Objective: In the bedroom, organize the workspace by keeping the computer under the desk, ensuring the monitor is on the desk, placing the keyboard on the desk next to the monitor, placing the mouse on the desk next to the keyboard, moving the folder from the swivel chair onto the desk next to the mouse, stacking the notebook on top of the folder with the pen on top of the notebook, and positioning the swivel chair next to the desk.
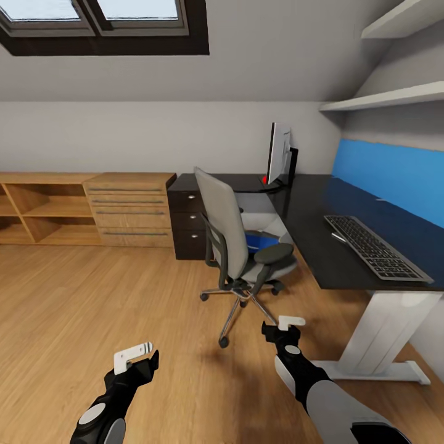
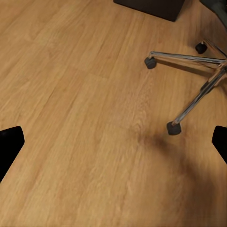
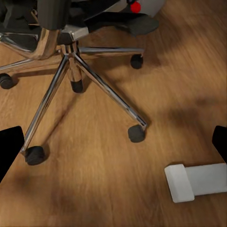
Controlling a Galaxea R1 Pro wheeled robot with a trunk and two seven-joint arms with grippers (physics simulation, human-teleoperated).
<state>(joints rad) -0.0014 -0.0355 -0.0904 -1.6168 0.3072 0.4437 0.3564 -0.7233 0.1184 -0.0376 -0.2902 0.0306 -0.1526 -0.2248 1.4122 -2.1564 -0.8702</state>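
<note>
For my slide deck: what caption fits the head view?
Grey swivel chair holding a blue folder beside the black desk with keyboard and monitor.

Swivel chair [image 3: 71,35] base on wooden floor [image 3: 118,179]

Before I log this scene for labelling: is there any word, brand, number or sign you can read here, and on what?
None can be read.
keyboard: key legends too small and blurred to read.
monitor: seen edge-on, a red light near its base, no text.
swivel chair, desk: no markings seen.
</note>
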